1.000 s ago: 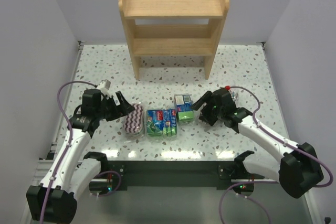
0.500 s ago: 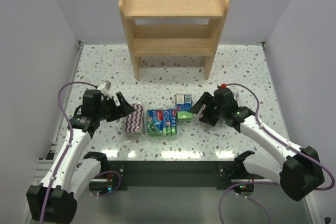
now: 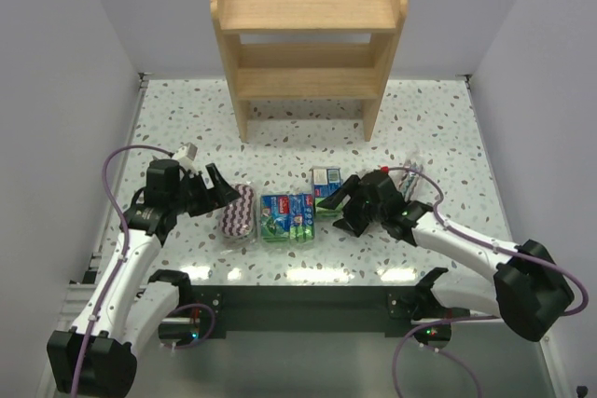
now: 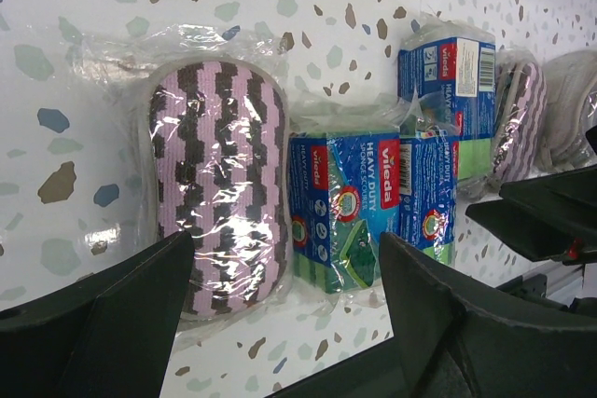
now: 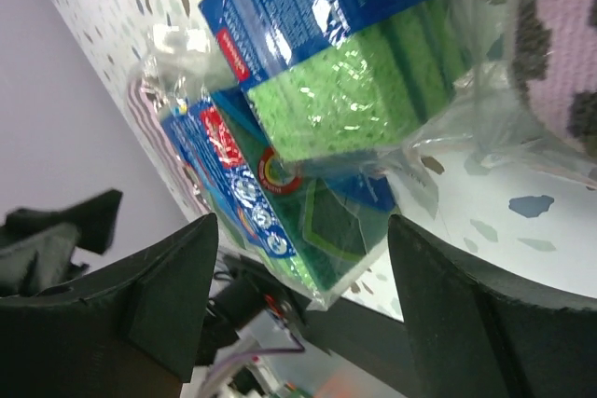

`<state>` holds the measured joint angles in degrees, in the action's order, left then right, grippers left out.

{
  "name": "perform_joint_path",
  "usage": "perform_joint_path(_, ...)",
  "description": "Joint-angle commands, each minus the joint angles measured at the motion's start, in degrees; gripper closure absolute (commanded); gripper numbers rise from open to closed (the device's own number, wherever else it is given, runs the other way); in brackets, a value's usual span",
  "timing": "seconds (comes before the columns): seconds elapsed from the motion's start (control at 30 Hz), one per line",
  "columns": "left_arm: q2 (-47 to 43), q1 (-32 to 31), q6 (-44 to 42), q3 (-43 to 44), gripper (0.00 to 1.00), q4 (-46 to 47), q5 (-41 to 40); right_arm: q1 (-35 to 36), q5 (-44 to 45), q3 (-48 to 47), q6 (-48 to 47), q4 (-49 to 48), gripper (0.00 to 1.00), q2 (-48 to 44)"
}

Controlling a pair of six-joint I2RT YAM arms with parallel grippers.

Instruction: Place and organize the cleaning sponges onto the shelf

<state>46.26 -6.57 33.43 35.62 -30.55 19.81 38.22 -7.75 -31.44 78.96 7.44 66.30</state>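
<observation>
The wooden shelf stands at the back of the table with nothing on its tiers. A purple-zigzag oval sponge lies near the front, with two green-and-blue sponge packs beside it and a third pack to their right. More wrapped oval sponges lie behind my right arm. My left gripper hangs open just left of the oval sponge. My right gripper is open beside the packs, holding nothing.
Grey walls close in the table on the left, right and back. A dark rail with the arm bases runs along the near edge. Purple cables loop beside both arms.
My right gripper has swung left and nearer the packs, uncovering a wrapped oval sponge behind it. The left arm has stayed put.
</observation>
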Motion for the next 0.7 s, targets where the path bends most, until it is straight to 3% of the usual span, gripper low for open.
perform_joint_path(0.0,-0.6,-0.3,-0.4,0.0,0.15,0.7,0.9,0.0,7.6,0.9,7.5,-4.0,0.24,-1.0)
perform_joint_path(0.27,-0.2,-0.3,-0.6,-0.2,0.15,0.8,1.0,0.0,10.0,2.1,15.3,-9.2,0.27,6.8)
perform_joint_path(0.33,-0.4,-0.3,-0.6,-0.1,0.15,0.7,0.8,0.0,11.2,2.4,17.3,-10.2,0.33,9.0)
perform_joint_path(0.53,-0.9,-0.3,-1.2,0.0,0.15,-0.3,0.3,-0.2,13.4,3.1,17.1,-9.3,0.67,10.5)
perform_joint_path(0.57,-1.0,-0.3,-1.2,0.0,0.15,-0.5,0.2,-0.2,13.2,3.3,16.8,-9.4,0.85,9.7)
perform_joint_path(0.6,-1.2,-0.3,-1.1,-0.1,0.15,-0.5,0.3,-0.2,12.9,4.0,15.7,-9.5,0.94,8.9)
perform_joint_path(0.63,-1.3,-0.3,-1.0,-0.1,0.15,-0.3,0.2,-0.2,12.1,4.2,14.9,-9.6,1.0,6.4)
perform_joint_path(0.67,-1.2,-0.3,-0.9,0.0,0.15,-0.3,0.2,-0.2,11.7,4.3,14.3,-9.0,1.0,5.3)
